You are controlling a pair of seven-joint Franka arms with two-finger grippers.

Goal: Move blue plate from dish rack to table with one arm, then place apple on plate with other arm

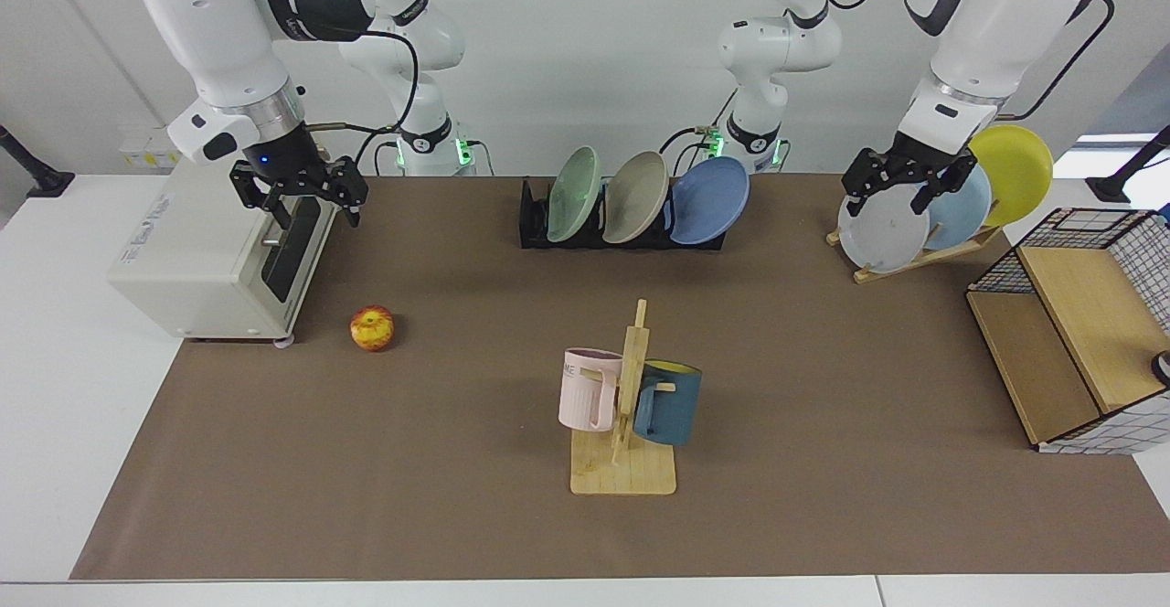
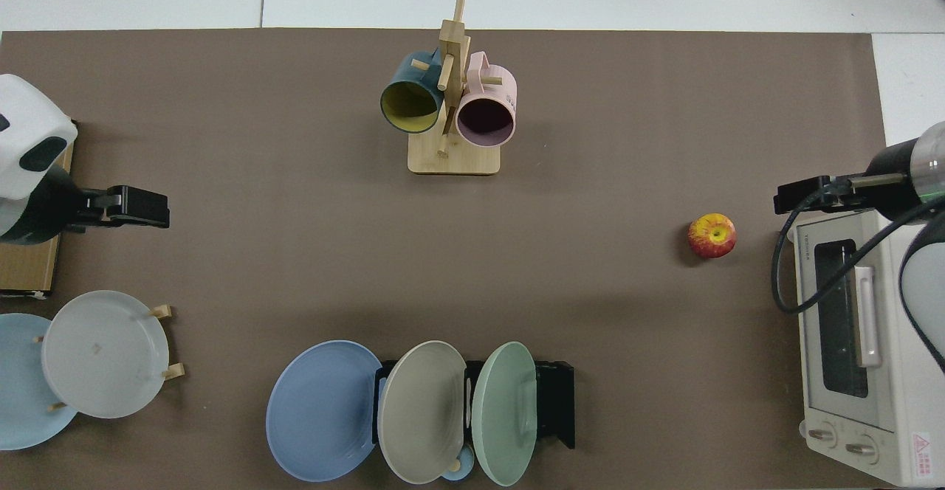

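The blue plate (image 1: 708,200) (image 2: 321,410) leans in the end slot of the black dish rack (image 1: 535,223) (image 2: 557,405), at the back of the brown mat on the table (image 1: 457,461). The apple (image 1: 372,328) (image 2: 712,235) lies on the mat near a toaster oven. My right gripper (image 1: 318,217) (image 2: 794,198) hangs open and empty above the oven's front, up and back from the apple. My left gripper (image 1: 888,208) (image 2: 148,208) hangs open and empty in front of a wooden plate stand, well off to the side of the blue plate.
A green plate (image 1: 574,194) and a beige plate (image 1: 635,197) share the rack. The toaster oven (image 1: 215,260), a mug tree (image 1: 631,406) with two mugs, a wooden stand (image 1: 914,255) with grey, pale blue and yellow plates, and a wire-sided wooden shelf (image 1: 1069,333) stand around.
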